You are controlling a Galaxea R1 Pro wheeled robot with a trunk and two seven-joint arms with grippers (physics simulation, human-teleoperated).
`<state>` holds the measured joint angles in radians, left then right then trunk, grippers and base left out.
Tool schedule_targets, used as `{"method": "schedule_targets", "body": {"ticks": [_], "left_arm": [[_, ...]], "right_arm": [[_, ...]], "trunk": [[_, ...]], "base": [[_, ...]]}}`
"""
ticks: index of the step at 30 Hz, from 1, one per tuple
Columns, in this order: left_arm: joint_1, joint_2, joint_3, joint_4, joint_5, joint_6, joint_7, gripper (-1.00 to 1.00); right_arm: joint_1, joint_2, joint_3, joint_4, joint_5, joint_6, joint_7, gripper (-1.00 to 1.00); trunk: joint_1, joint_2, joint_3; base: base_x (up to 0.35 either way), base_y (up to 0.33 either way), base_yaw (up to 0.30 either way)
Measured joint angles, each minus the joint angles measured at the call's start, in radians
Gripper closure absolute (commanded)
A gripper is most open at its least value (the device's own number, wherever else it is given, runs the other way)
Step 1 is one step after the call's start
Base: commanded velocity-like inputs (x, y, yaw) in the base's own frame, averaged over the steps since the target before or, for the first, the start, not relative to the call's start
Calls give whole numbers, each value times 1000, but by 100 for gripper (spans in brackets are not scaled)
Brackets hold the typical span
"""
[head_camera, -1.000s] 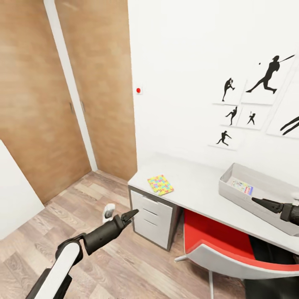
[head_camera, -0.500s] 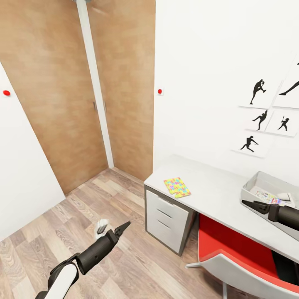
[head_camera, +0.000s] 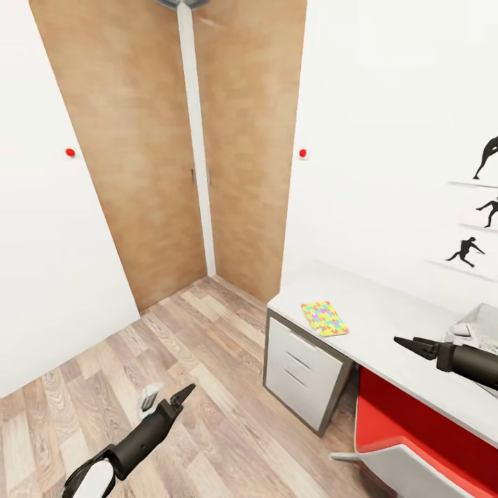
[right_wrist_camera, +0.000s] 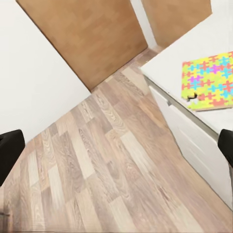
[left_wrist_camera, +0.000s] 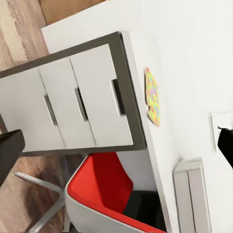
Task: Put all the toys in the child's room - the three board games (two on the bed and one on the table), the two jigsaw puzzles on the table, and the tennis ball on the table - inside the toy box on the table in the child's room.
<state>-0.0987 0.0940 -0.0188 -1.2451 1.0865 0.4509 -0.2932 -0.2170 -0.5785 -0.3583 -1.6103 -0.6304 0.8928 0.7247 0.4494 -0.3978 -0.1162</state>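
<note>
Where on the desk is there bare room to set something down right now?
On the table, bare top runs from the jigsaw puzzle near the drawer-end front edge to the toy box at the view's right edge, and behind the puzzle along the wall. Tightest by the toy box, where the right gripper hovers.

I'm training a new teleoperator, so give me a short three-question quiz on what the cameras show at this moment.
1. True or false: the jigsaw puzzle lies on the wood-plank floor.
2. Which piece of furniture sits under the table, beside the white drawers?
A. a red chair
B. a bed
C. a stool
3. Fill in: the right gripper holds ____.

Key
1. False: it lies on the table, near the end above the drawers.
2. A
3. Nothing; its fingers are apart and bare.
</note>
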Motion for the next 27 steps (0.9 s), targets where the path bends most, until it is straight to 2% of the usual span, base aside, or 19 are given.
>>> {"method": "schedule_targets", "body": {"ticks": [6, 10, 16, 21, 27], "left_arm": [[1, 0, 47, 68, -2, -20, -60, -100], [0, -3, 60, 89, -5, -24, -77, -100], [-2, -7, 63, 100, -7, -25, -85, -100], [-5, -10, 65, 107, -11, -27, -85, -100], [-12, -12, 70, 133, -13, -29, -73, -100]], "right_arm": [[0, 0, 5, 0, 0, -2, 2, -100], [0, 1, 7, 0, 0, -2, 1, -100], [0, 2, 17, 0, 0, -3, 3, -100], [-1, 6, 50, 0, 0, -5, 1, -100], [-2, 9, 70, 0, 0, -10, 1, -100]], "trunk": [[0, 0, 0], [0, 0, 0], [0, 0, 0], [0, 0, 0], [0, 0, 0]], "base": [[0, 0, 287], [0, 0, 287], [0, 0, 287], [0, 0, 287], [0, 0, 287]]}}
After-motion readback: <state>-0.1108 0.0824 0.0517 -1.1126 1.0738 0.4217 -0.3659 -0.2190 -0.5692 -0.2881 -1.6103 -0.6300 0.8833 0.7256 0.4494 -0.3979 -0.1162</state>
